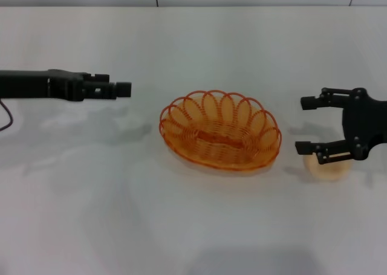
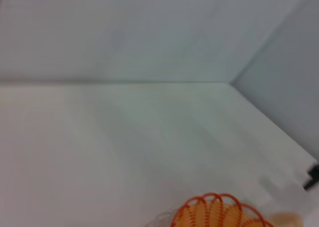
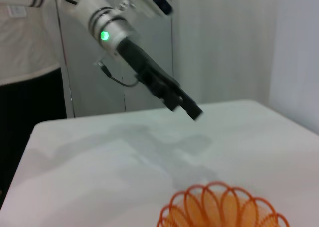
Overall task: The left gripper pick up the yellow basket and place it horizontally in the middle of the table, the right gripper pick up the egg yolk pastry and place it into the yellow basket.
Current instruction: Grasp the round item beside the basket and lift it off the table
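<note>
Yellow basket (image 1: pixel 221 131) sits upright on the white bench (image 1: pixel 193 226), near the middle of the head view, long axis running left to right. Interior looks empty; looped rim and coiled base visible. Nothing touches it.

Egg yolk pastry (image 1: pixel 327 168) lies on the bench to the robot's right of the basket, apart from the rim. Only part of its pale dome shows under the right pincer.

Right pincer (image 1: pixel 308 124): fingers spread wide, tips pointing toward the basket, one finger farther from the robot and one nearer. The nearer finger overlaps the pastry in the head view; it is above the pastry, not touching it. Nothing is between the fingers.

Left pincer (image 1: pixel 123 89): held level above the bench, well to the robot's left of the basket, tip aimed at it, casting a shadow on the bench. Seen edge-on, fingers overlap but are wide open, holding nothing. Right wrist view shows the same pincer (image 3: pixel 192 111) raised over the bench beyond the basket (image 3: pixel 222 209).

Left wrist view: basket rim (image 2: pixel 219 214) at the frame edge, pastry (image 2: pixel 288 219) just beyond it.
</note>
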{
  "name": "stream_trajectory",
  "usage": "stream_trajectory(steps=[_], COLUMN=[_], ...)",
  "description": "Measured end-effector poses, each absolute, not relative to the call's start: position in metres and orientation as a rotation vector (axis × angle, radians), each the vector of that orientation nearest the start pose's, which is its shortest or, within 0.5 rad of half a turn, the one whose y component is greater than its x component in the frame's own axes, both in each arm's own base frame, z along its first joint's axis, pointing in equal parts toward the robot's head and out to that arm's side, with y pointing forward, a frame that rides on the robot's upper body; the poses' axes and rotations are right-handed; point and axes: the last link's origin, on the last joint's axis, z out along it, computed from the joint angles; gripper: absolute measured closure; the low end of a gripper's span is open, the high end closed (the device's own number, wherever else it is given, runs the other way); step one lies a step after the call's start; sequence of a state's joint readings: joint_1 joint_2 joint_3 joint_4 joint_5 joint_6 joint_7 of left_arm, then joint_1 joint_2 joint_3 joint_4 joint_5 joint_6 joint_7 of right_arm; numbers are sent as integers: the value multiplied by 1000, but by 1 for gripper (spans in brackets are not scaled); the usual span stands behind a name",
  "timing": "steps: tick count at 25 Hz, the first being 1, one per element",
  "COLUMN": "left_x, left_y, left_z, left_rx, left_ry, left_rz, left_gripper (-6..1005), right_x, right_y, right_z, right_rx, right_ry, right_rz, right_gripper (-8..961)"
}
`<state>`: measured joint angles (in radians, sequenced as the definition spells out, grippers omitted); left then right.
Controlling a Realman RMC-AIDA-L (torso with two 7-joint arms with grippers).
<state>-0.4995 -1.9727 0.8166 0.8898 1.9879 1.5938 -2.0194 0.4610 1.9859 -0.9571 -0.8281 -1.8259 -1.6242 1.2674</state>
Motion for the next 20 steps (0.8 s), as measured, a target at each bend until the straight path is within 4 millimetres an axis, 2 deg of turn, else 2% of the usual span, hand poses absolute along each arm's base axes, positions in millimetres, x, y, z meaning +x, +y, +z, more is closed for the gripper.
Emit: stream_trajectory(steps=[2, 4, 5, 11, 14, 20], left_x=[-263, -265, -268, -274, -282, -291], left_y=[340, 336, 329, 310, 302, 299], left_z=[61, 61, 58, 60, 66, 77], left_rx=[-2652, -2667, -2707, -2797, -2814, -2785], left_ry=[-1038, -982, -851, -566, -497, -477], left_rz=[-578, -579, -593, -606, -577, -568], left_gripper=[128, 128, 128, 129, 129, 130], right_x=[251, 254, 256, 257, 258, 267], right_y=[327, 329, 330, 332, 334, 337], right_z=[36, 38, 39, 42, 41, 39], right_rx=[-2857, -2861, -2864, -2895, -2918, -2907], right_ry=[192, 222, 234, 254, 279, 339], right_rz=[552, 509, 490, 431, 373, 259], right_gripper=[83, 84, 84, 84, 84, 84])
